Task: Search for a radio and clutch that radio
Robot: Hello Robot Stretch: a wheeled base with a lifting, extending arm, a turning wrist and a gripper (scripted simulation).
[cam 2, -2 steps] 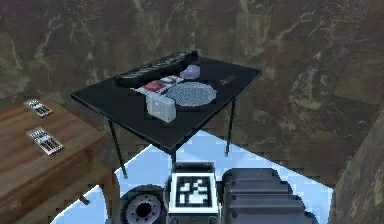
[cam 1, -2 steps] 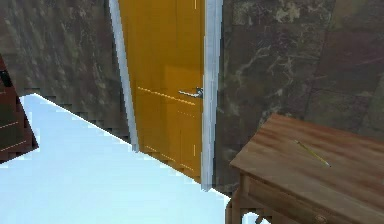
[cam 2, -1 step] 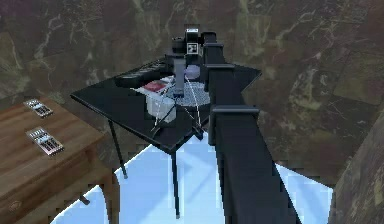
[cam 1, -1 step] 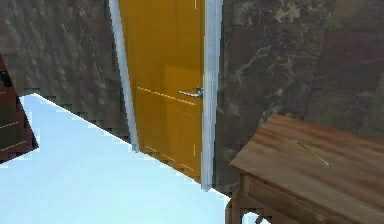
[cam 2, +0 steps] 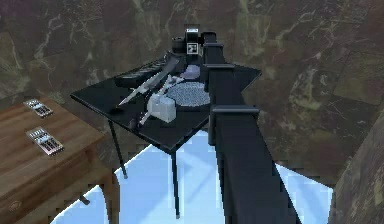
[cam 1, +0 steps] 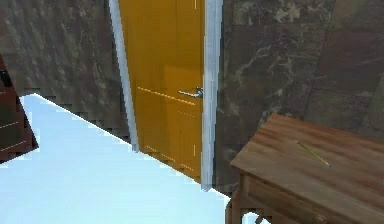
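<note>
In the arm side view the dark arm (cam 2: 235,130) reaches out over a black table (cam 2: 100,105). The gripper (cam 2: 168,78) shows at the arm's far end, left of the white marker squares (cam 2: 190,45). Around it on the tabletop lie a small pale grey boxy thing (cam 2: 162,108), a round grey disc (cam 2: 190,96) and a long dark stick-like thing (cam 2: 138,90). With these things lying at and behind the gripper, I cannot tell whether it holds anything. None of the shapes is plain enough to call a radio.
A wooden table (cam 2: 20,165) with two small flat dark-and-white things (cam 2: 38,107) stands at the arm side view's lower left. The forward view has an orange door (cam 1: 170,80) in a dark marbled wall, a wooden table (cam 1: 300,170) at lower right, and dark red furniture (cam 1: 8,115) at left.
</note>
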